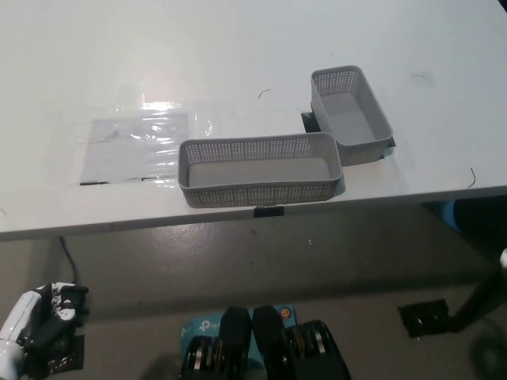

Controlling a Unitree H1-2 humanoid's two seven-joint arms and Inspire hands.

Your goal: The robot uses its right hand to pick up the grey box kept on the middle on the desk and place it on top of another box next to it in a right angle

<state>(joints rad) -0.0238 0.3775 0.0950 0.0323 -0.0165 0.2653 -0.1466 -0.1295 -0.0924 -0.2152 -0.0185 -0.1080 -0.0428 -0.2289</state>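
Note:
Two grey perforated boxes stand on the white desk (238, 55). The longer box (260, 170) lies crosswise near the desk's front edge, in the middle. A shorter box (349, 112) stands just behind its right end, pointing away from me, so the two form a corner. Both are empty. My black right arm comes in low at the bottom right, below the desk edge, with the right hand (423, 318) far from both boxes. My white left hand (41, 317) rests at the bottom left, below the desk, holding nothing.
A clear plastic sheet (135, 146) lies flat on the desk left of the long box. Small black tape marks (268, 211) sit at the boxes' corners. The desk's front edge runs across the picture just under the long box, with floor below.

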